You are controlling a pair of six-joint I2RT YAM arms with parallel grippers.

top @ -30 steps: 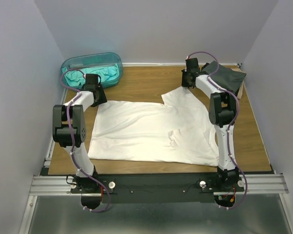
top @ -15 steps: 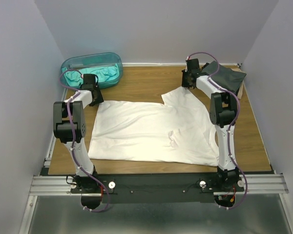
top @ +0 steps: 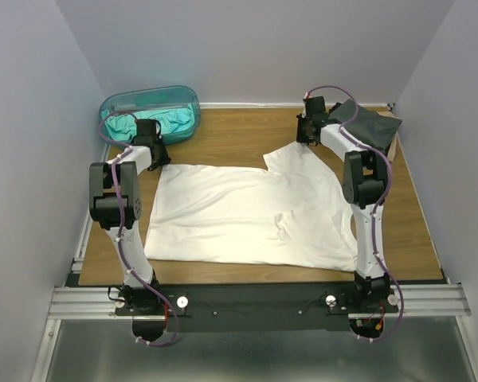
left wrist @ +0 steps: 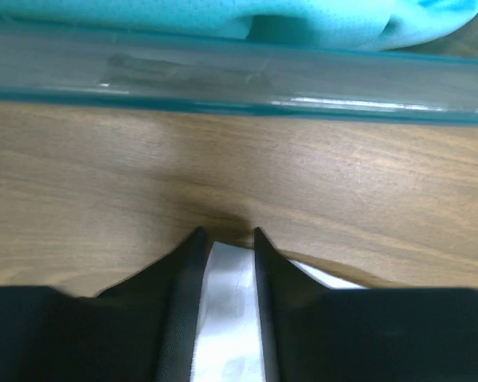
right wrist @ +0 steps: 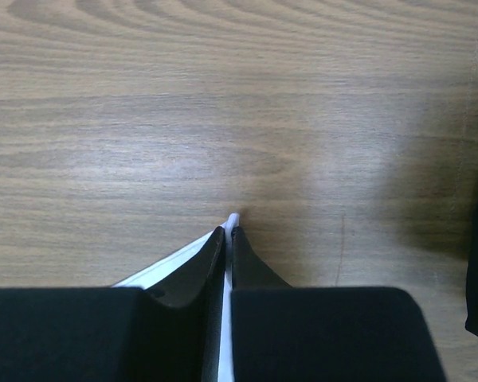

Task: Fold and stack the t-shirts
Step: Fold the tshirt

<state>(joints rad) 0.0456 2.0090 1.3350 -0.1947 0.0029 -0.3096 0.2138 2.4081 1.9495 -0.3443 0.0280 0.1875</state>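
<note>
A white t-shirt (top: 239, 211) with small print marks lies spread flat on the wooden table. My left gripper (top: 156, 161) is at its back left corner. In the left wrist view the left gripper (left wrist: 228, 232) has its jaws apart, and white cloth (left wrist: 227, 302) lies between the fingers. My right gripper (top: 304, 140) is at the back sleeve tip. In the right wrist view the right gripper (right wrist: 228, 229) is shut on a thin edge of white cloth (right wrist: 163, 267). A teal t-shirt (top: 171, 121) lies in the tub. Dark folded t-shirts (top: 370, 123) sit at the back right.
A translucent teal tub (top: 143, 97) stands at the back left, its near wall (left wrist: 223, 76) just beyond my left fingers. White walls close in the table on three sides. A strip of bare wood (top: 231, 135) runs behind the white shirt.
My left arm has shifted a little toward the back left, closer to the tub. The right arm and the white shirt have stayed put.
</note>
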